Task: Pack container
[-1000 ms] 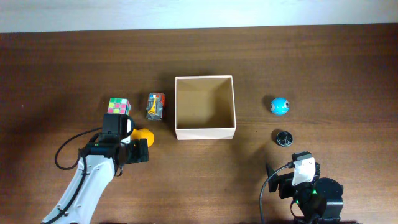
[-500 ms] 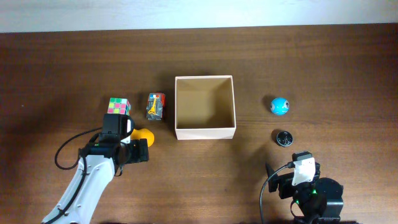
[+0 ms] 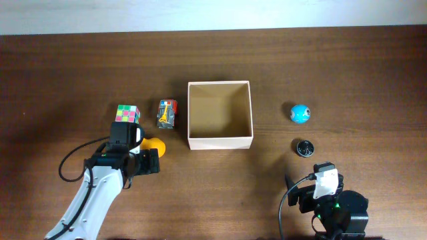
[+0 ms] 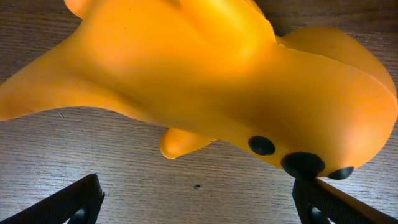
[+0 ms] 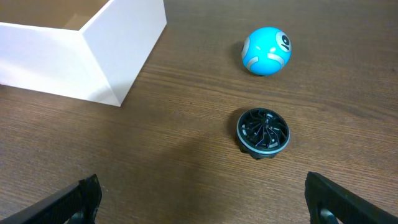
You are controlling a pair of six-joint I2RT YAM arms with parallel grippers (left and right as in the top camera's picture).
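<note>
my left hand (image 4: 199,190) is spread, orange toy (image 4: 236,93) just ahead of it on the counter (image 3: 333,67); my right hand (image 5: 202,196) is spread too.

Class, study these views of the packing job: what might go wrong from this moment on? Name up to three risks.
1. The orange toy is rounded and smooth; the open left gripper could squeeze it out sideways.
2. The Rubik's cube sits close beside that arm and may get knocked.
3. Carried low, the toy could clip the container wall.
</note>
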